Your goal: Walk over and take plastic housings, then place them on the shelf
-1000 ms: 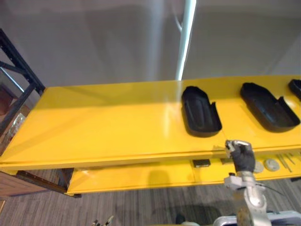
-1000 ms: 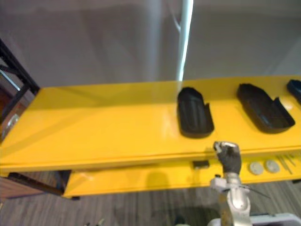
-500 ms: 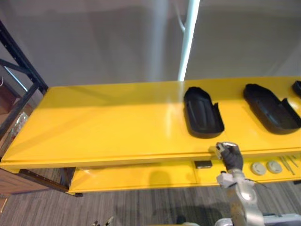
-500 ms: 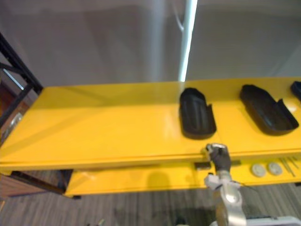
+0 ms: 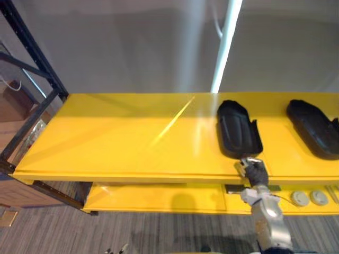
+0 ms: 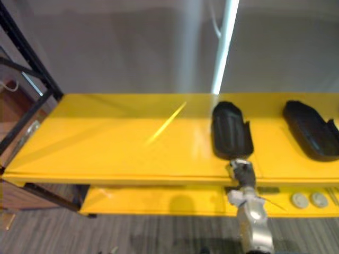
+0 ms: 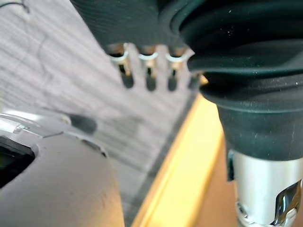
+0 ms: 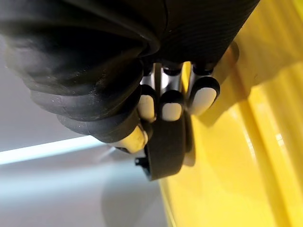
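Note:
A black plastic housing (image 5: 239, 129) lies open side up on the yellow table (image 5: 127, 143), with its long axis running away from me. My right hand (image 5: 254, 170) is at the table's front edge, right at the housing's near end. In the right wrist view its fingers (image 8: 171, 109) are curled, and the housing's end (image 8: 165, 151) shows just past their tips, with the thumb (image 8: 133, 137) beside it. I cannot tell whether the hand grips the housing. My left hand (image 7: 149, 71) hangs over the floor with relaxed fingers and holds nothing.
A second black housing (image 5: 313, 127) lies further right on the table. A black shelf frame (image 5: 32, 100) stands at the left end. The lower yellow shelf (image 5: 159, 197) carries a small black box (image 5: 233, 188) and round parts (image 5: 300, 198). A pale pole (image 5: 225, 47) rises behind.
The camera has shifted, bringing more of the black frame into view. My right hand has moved left along the table's front edge, to the near end of the housing.

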Available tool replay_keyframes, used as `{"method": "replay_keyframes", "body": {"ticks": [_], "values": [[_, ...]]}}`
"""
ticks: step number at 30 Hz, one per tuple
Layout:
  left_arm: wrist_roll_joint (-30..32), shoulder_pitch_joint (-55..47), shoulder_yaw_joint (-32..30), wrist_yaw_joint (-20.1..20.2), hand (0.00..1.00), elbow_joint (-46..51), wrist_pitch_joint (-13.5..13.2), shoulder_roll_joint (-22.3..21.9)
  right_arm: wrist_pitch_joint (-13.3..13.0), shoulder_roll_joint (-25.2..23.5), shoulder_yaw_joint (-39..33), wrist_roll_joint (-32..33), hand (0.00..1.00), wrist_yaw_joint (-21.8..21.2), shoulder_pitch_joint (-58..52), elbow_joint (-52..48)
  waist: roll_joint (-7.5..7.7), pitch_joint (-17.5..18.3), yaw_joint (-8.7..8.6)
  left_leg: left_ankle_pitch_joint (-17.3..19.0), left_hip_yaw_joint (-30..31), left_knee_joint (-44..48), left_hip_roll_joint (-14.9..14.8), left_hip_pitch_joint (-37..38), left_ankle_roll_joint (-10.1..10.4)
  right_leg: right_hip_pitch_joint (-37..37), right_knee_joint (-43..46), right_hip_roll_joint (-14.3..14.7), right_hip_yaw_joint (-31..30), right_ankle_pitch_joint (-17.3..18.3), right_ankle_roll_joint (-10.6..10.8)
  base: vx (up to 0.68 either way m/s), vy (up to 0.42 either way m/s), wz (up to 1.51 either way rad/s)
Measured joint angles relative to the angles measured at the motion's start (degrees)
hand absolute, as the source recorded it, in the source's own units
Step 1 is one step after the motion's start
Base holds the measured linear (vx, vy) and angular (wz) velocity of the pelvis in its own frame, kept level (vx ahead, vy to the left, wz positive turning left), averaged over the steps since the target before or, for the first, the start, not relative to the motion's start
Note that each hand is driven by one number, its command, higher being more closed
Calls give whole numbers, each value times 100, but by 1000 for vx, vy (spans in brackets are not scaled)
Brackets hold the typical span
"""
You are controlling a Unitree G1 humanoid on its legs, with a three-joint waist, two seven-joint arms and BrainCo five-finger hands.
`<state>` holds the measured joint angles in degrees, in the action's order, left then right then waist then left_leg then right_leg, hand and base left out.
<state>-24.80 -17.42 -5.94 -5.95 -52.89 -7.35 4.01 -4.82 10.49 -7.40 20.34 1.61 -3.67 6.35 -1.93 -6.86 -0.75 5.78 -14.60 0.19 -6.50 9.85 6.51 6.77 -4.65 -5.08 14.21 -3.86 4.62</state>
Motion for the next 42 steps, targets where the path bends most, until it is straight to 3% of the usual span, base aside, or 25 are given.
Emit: {"method": "replay_keyframes", "body": {"ticks": [15,28,42], "values": [[5,-51,-7,8,0,183,51,4,27,110,-156,-314,100,707,770,851,53,-7,26,-160,177,-182,30,8,0,33,0,0,182,5,4,-4,-2,5],[6,-51,-16,63,0,232,163,2,104,363,-365,-307,100,874,1626,1824,27,-32,134,-199,304,-185,74,6,-8,82,0,-21,308,5,4,5,4,4],[12,-41,-17,124,0,318,187,-2,49,375,-371,-315,100,928,1845,1915,79,-119,140,-264,307,-300,117,4,-33,29,0,-77,322,-1,12,2,2,0]]}}
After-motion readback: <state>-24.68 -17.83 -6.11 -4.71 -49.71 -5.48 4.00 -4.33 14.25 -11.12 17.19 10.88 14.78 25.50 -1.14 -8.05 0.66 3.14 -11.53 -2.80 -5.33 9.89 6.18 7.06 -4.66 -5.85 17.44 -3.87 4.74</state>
